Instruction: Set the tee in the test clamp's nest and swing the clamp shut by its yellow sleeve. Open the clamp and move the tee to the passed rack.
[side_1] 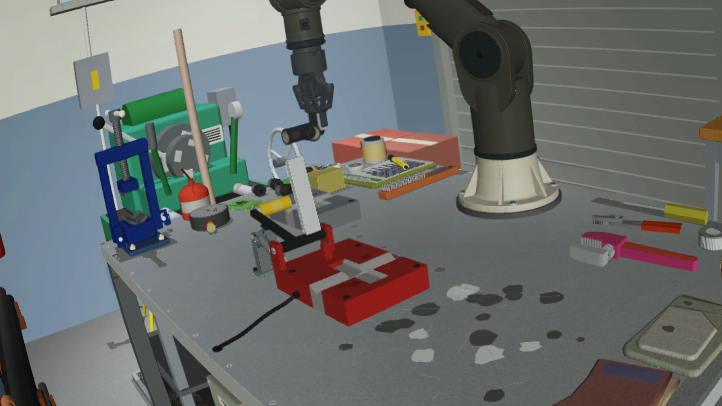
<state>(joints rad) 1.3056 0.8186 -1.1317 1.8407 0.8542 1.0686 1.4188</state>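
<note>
The tee (301, 134), a dark pipe fitting, is held in my closed gripper (317, 121) in the air, behind and above the red test clamp (348, 278). The clamp's cross-shaped grey nest (359, 273) lies empty on the red base. The clamp arm (303, 197) stands raised. Its yellow sleeve (275, 205) sits at the left end of the black bar. A grey block (330, 208) sits behind the clamp; I cannot tell whether it is the passed rack.
The robot's base (507, 187) stands at the back right of the bench. A green machine (176, 146) and blue press (129, 202) fill the back left. A red box (399, 144) and tray lie behind. A pink brush (633, 250) lies right.
</note>
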